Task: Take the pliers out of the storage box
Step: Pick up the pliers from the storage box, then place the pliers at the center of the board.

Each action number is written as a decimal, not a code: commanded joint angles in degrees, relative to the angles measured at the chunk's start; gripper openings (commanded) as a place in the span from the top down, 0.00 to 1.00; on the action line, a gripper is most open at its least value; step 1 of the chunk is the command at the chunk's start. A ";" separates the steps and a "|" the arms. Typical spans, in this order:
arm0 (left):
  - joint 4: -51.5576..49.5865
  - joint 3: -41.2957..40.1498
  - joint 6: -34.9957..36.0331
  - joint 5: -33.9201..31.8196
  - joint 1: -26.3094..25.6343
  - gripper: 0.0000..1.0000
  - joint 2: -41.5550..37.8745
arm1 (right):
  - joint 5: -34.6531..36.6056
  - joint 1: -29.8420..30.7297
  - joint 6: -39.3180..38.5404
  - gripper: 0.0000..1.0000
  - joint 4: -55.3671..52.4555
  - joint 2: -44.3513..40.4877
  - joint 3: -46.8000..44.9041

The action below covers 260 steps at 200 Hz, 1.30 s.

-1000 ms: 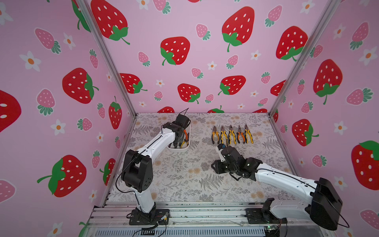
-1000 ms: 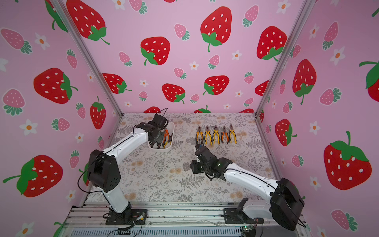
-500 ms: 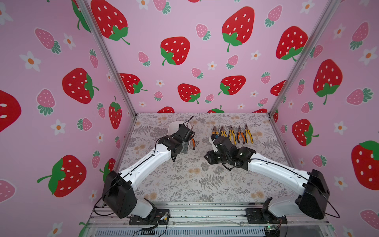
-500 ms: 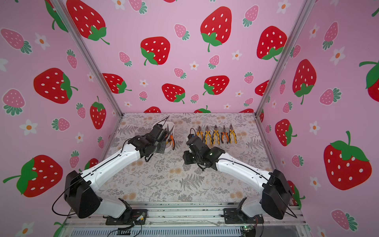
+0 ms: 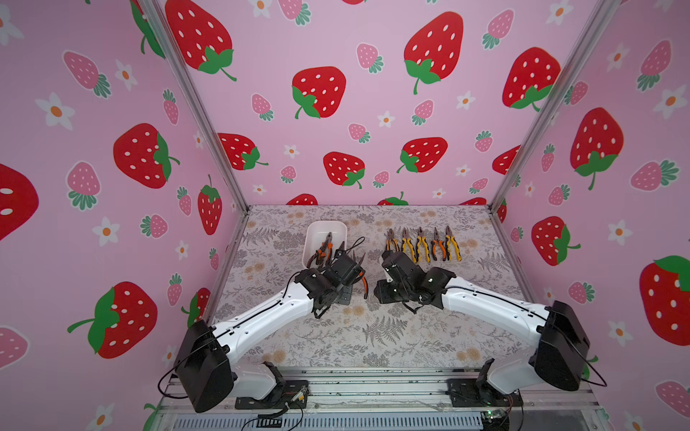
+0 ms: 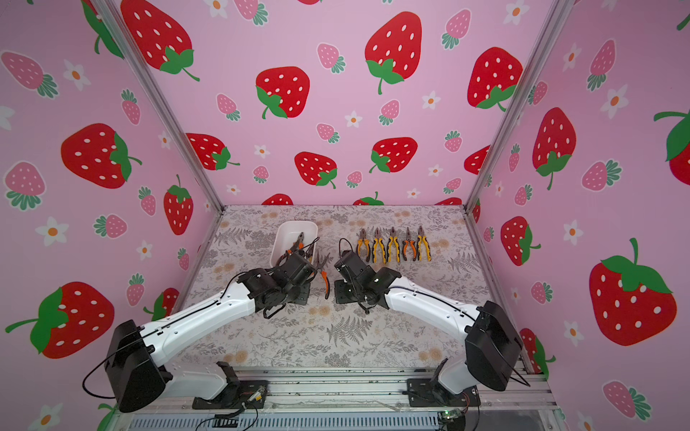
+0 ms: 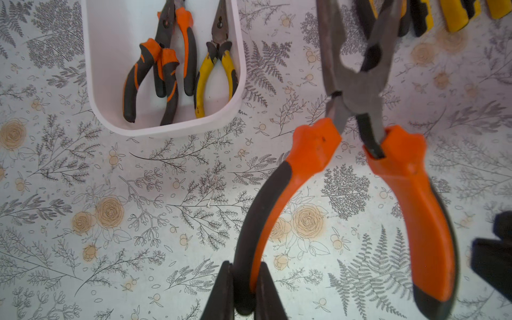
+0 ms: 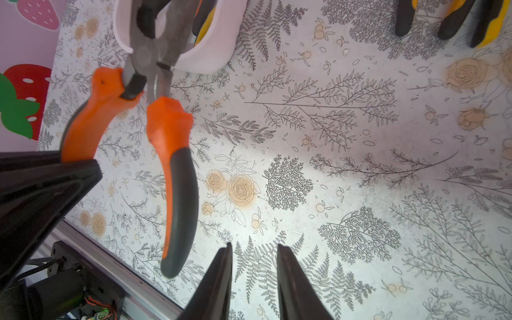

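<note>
My left gripper [image 7: 245, 266] is shut on the end of one handle of a pair of orange-and-black pliers [image 7: 313, 155]. These pliers [image 5: 364, 285] hang above the table, in front of and to the right of the white storage box [image 5: 325, 224]. Their dark jaws point away toward the back. Three more pliers lie in the box [image 7: 166, 130]: two orange-and-black [image 7: 144, 69] and one yellow-and-black [image 7: 213, 69]. My right gripper [image 8: 253, 246] is open a little with nothing between its fingers. It hovers just right of the held pliers [image 8: 177, 171].
Several pliers [image 5: 420, 246] lie side by side in a row on the floral table at the back right. Pink strawberry walls close in the table on three sides. A metal rail [image 5: 373, 377] runs along the front by the arm bases.
My left gripper has come out of the box with the orange-and-black pliers and drawn back toward the front. My right arm has shifted a little left and back, and is now beside them.
</note>
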 commanded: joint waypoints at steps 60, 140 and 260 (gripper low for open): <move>1.57 0.38 -2.95 -0.46 -2.93 1.00 0.33 | 0.34 1.94 1.19 0.68 -1.22 2.25 2.87; 2.03 1.47 -4.71 0.67 -5.50 1.00 0.64 | 0.29 2.42 1.11 0.68 -1.48 3.21 4.02; 3.19 2.34 -5.29 1.29 -6.76 1.00 1.34 | 2.83 2.60 0.53 0.67 -3.29 2.91 4.81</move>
